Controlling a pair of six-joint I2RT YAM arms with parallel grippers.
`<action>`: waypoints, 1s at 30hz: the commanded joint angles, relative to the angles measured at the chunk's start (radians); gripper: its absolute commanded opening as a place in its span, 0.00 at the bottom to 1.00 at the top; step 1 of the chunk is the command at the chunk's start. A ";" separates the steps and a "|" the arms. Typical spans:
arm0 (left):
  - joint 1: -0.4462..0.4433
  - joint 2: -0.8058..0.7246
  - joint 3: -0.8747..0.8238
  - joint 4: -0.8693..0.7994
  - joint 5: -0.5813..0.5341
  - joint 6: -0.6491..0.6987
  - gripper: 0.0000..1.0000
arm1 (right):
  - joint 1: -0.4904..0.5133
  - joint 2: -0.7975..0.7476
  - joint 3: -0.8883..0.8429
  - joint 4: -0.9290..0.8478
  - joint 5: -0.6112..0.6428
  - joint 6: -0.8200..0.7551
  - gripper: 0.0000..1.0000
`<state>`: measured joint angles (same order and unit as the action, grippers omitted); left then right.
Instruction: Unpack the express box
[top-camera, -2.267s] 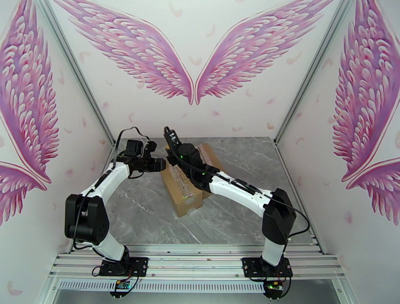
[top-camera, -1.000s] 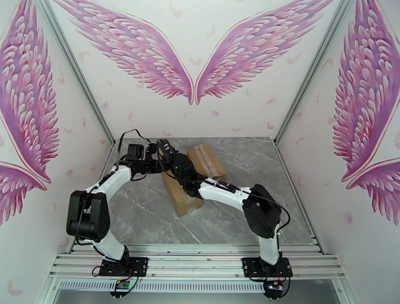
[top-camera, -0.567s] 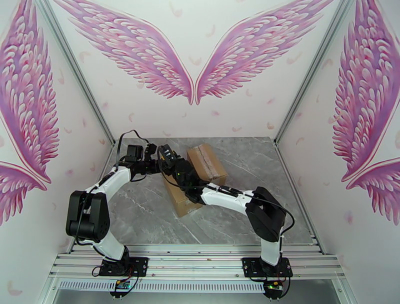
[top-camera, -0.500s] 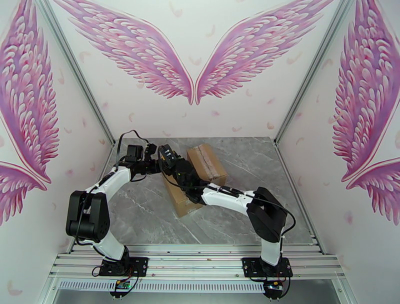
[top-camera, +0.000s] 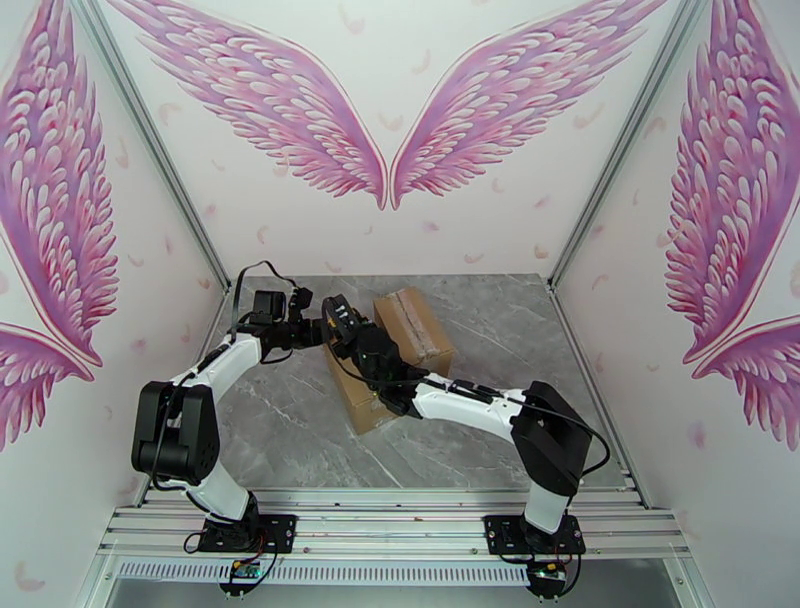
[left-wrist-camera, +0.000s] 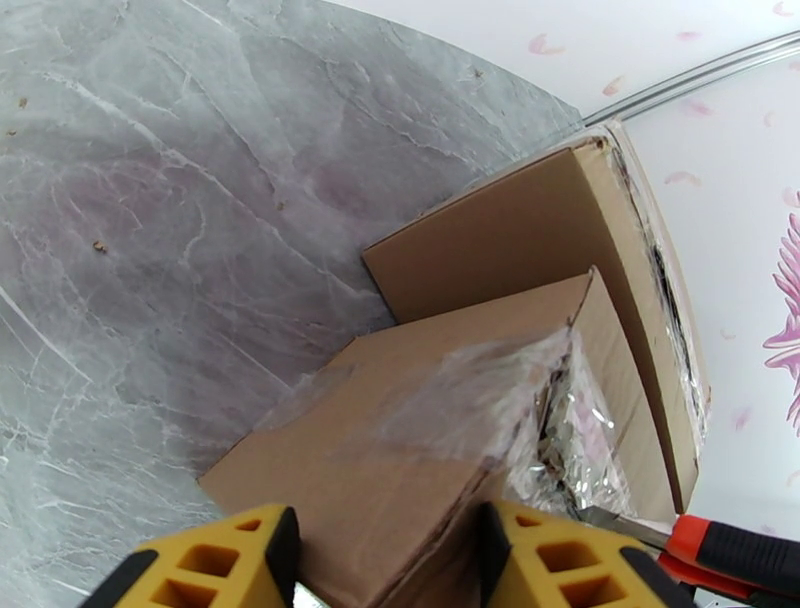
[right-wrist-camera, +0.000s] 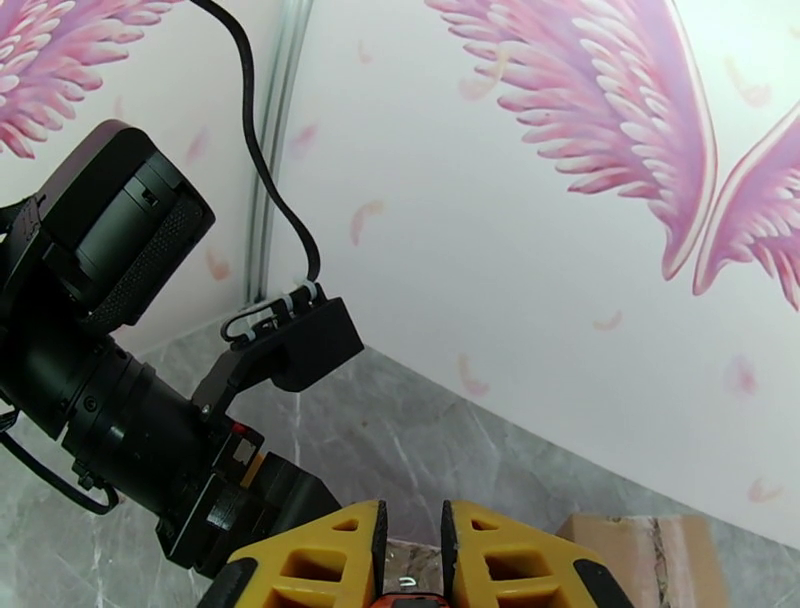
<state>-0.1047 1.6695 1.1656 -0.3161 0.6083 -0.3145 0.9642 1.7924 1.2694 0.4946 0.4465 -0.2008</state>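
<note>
— Starting with the left gripper (left-wrist-camera: 385, 520): how do its yellow fingers (left-wrist-camera: 215, 565) stand?

— About half spread, straddling the near corner of the express box (left-wrist-camera: 400, 450). Cardboard fills the gap between them. Whether the pads actually press it, I cannot tell.

— And the right gripper (right-wrist-camera: 412, 515)?

— Its blocky yellow fingers are drawn nearly together, pinching a red-handled cutter (left-wrist-camera: 735, 550). From the left wrist, the handle lies just beside that hand's finger on the right of the view. Its thin metal blade (left-wrist-camera: 605, 517) sits right at the box's end edge.

— What is the box like?

— It is plain brown corrugated cardboard, rectangular and matte. Clear tape (left-wrist-camera: 470, 400) runs over the top ahead of the fingertips. It is glossy and wrinkled, and bunches into silvery creases at the end edge. The top lies closed, so the contents are hidden.

— And farther out?

— A second carton (left-wrist-camera: 520, 220) of the same brown board sits just behind the first, with dark-edged tape along its far rim. Beyond both boxes spreads the marble tabletop (left-wrist-camera: 150, 200), grey, veined and smooth. Past the right hand's fingertips rises a white wall painted with pink wings (right-wrist-camera: 600, 120).
</note>
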 joint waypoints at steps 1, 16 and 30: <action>0.019 0.049 -0.060 -0.103 -0.148 -0.017 0.51 | 0.028 -0.060 -0.032 -0.105 0.034 0.047 0.00; 0.017 0.033 -0.091 -0.081 -0.154 -0.047 0.50 | 0.061 -0.149 -0.123 -0.191 0.093 0.125 0.00; 0.014 0.008 -0.118 -0.075 -0.180 -0.063 0.48 | 0.088 -0.299 -0.232 -0.287 0.118 0.219 0.00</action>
<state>-0.1047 1.6394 1.1110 -0.2508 0.5915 -0.3634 1.0397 1.5410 1.0775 0.2859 0.5316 -0.0177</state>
